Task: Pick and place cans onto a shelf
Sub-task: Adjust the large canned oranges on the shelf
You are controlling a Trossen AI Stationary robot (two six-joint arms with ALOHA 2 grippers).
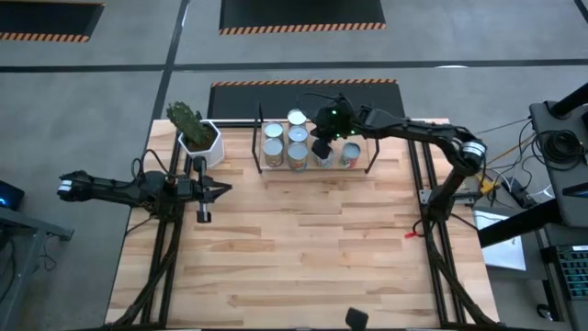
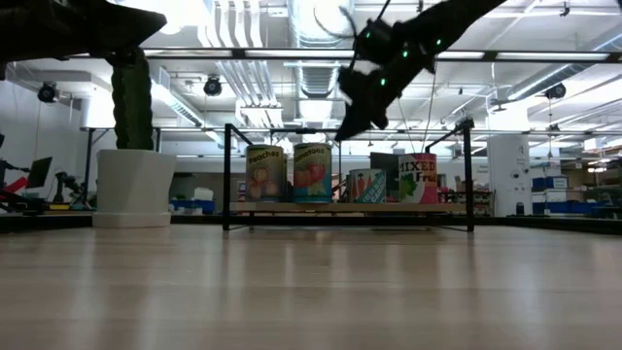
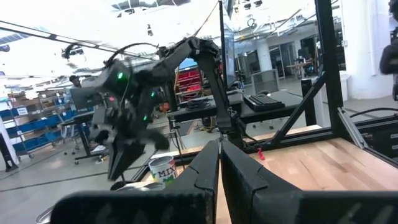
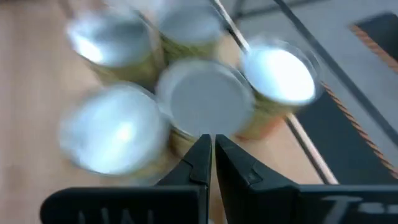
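Over the shelf: we see the right gripper hanging above the row of cans, up off the board, at the table's far edge.
Right gripper state: our right wrist view shows the two fingers pressed together with nothing between them, so we read it as closed and empty.
Cans: about six cans stand upright on the shelf, round tops up; from table height we read labelled sides, one marked peaches and one marked mixed fruit.
Loose cans: we find none on the tabletop in the high view, so we judge the placing to be nearly or fully done.
Key relation: the cans lie straight below the right gripper, their long axes vertical; in the right wrist view a silver lid sits just ahead of the fingertips, with other cans touching or just beside it.
Nearer arm: the right arm is much nearer the shelf; the left gripper waits well apart near the table's left edge, just in front of the white cactus pot.
Left gripper state: its fingers look closed on nothing in its own wrist view.
Risk, as we judge it: the cans are tightly packed, so any sideways move at low height could tip one.
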